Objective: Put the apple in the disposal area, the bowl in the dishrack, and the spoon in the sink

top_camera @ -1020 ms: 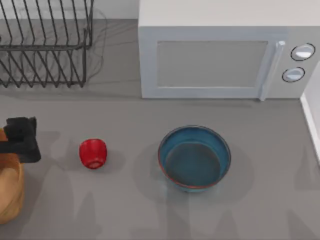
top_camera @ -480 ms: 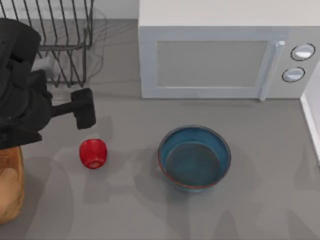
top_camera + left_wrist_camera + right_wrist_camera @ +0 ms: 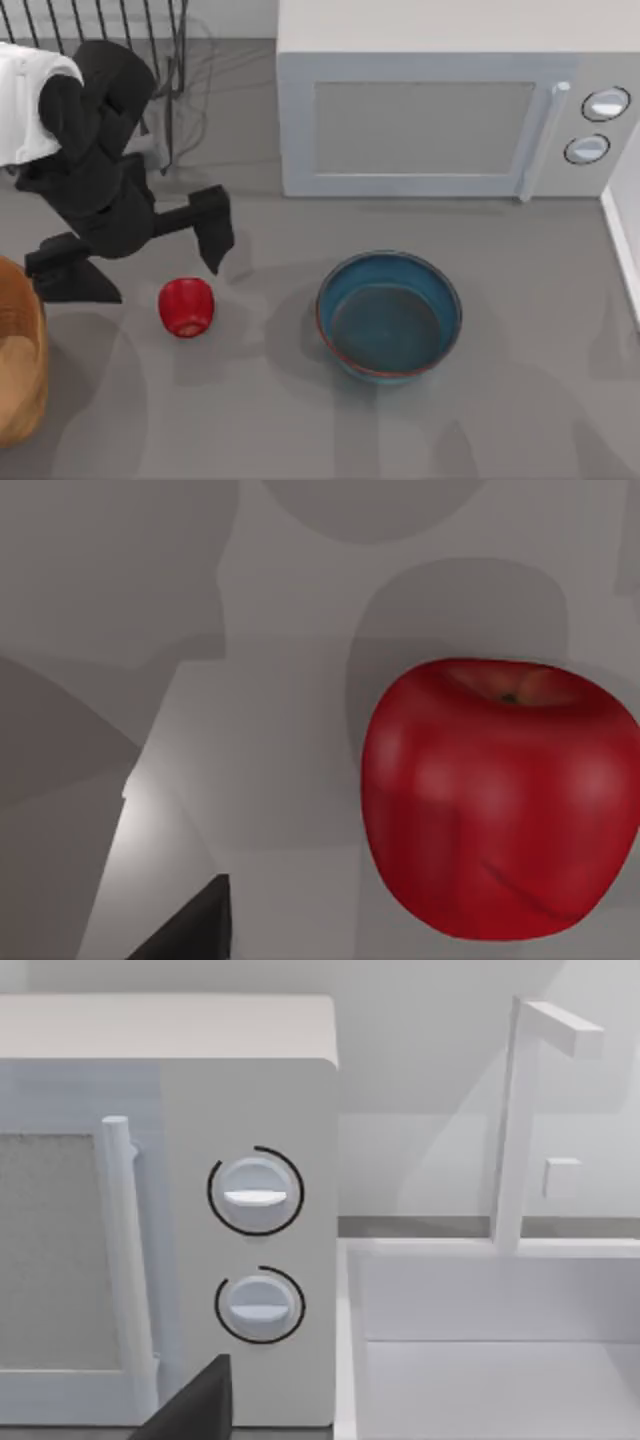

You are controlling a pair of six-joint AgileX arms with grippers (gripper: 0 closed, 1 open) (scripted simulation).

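One apple (image 3: pixel 186 306), one bowl (image 3: pixel 389 316), one bin (image 3: pixel 20 370) at the table's left, one rack (image 3: pixel 150 40) behind. The left gripper (image 3: pixel 140 255) has moved from beside the rack to hang over the apple's far side, fingers spread and empty. The apple and the bowl stay in place

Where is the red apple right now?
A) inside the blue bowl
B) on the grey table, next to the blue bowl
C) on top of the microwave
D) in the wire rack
B: the apple sits on the bare grey table, apart from the bowl and toward the top view's left of it, with the left gripper open above it.
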